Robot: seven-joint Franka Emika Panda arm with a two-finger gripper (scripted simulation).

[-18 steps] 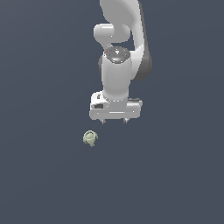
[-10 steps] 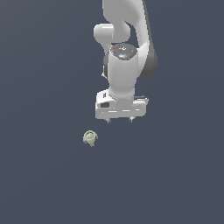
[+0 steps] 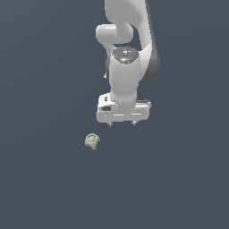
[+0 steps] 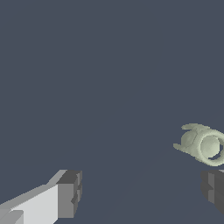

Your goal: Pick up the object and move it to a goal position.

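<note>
The object (image 3: 92, 141) is a small pale sage-green lumpy cup lying on the dark floor, toward the exterior view's left of the arm. My gripper (image 3: 121, 125) hangs above the floor, to the exterior view's right of the object and apart from it. Only the two short fingertips show below the white hand. In the wrist view the object (image 4: 203, 144) lies on its side with its round rim visible, close to one dark finger pad (image 4: 213, 187). The other finger (image 4: 70, 194) stands far off, so the gripper (image 4: 142, 192) is open and holds nothing.
A plain dark grey floor (image 3: 49, 188) fills both views. The white arm (image 3: 127, 40) rises out of the top of the exterior view. Nothing else shows.
The arm has swung a little toward the exterior view's right and lowered slightly. The object has stayed where it was.
</note>
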